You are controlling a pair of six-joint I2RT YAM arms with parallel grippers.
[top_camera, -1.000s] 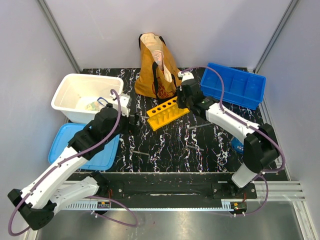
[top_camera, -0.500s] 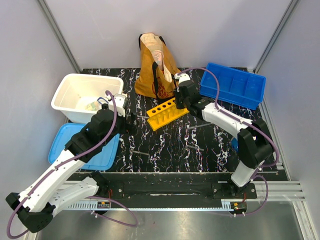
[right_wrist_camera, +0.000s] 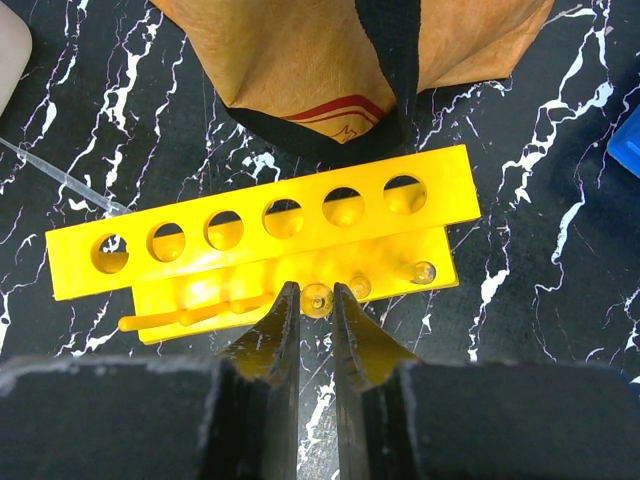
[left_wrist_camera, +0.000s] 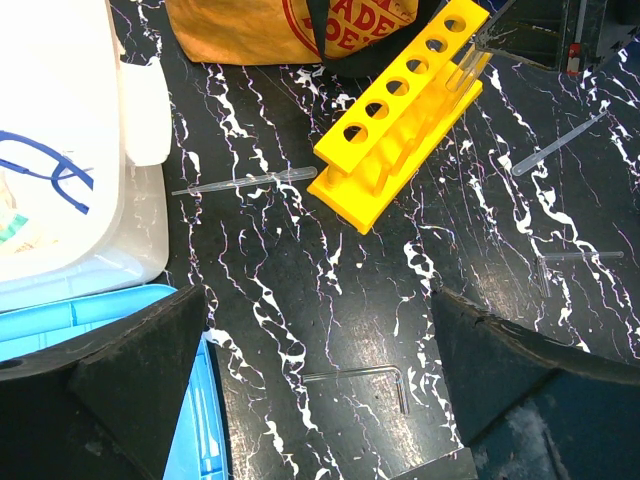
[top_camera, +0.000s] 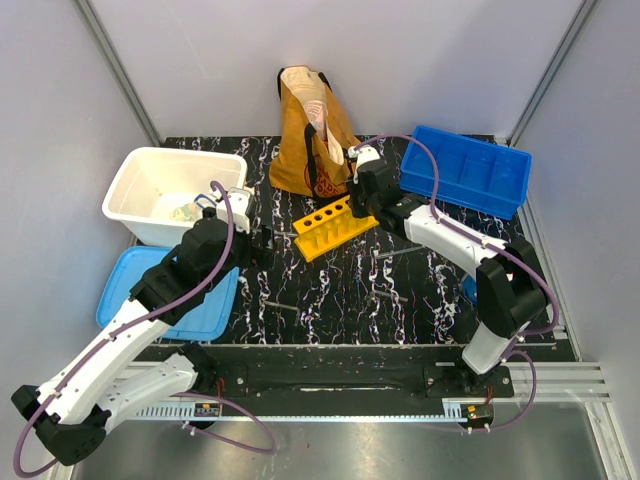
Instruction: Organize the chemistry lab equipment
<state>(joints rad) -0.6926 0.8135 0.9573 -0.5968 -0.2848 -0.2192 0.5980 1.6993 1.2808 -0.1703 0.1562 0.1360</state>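
Observation:
The yellow six-hole rack (top_camera: 335, 226) stands mid-table in front of the tote bag. My right gripper (top_camera: 360, 208) hangs over the rack's right end, shut on a thin clear tube (right_wrist_camera: 318, 300) that I see end-on above the rack's (right_wrist_camera: 260, 235) lower shelf. My left gripper (top_camera: 262, 243) is open left of the rack, its fingers (left_wrist_camera: 140, 380) wide apart above bare table and a small bent metal key (left_wrist_camera: 370, 375). A clear pipette (left_wrist_camera: 245, 183) lies just left of the rack (left_wrist_camera: 400, 120). One more thin tube and another bent metal key lie on the table to its right.
A mustard-brown tote bag (top_camera: 310, 140) stands behind the rack. A white tub (top_camera: 135, 175) sits at the left, with a light blue lid (top_camera: 200, 315) in front of it. A blue divided bin (top_camera: 470, 170) is at the back right.
The right gripper came down a little over the rack's end with the tube and has since held still. The left arm drew back slightly.

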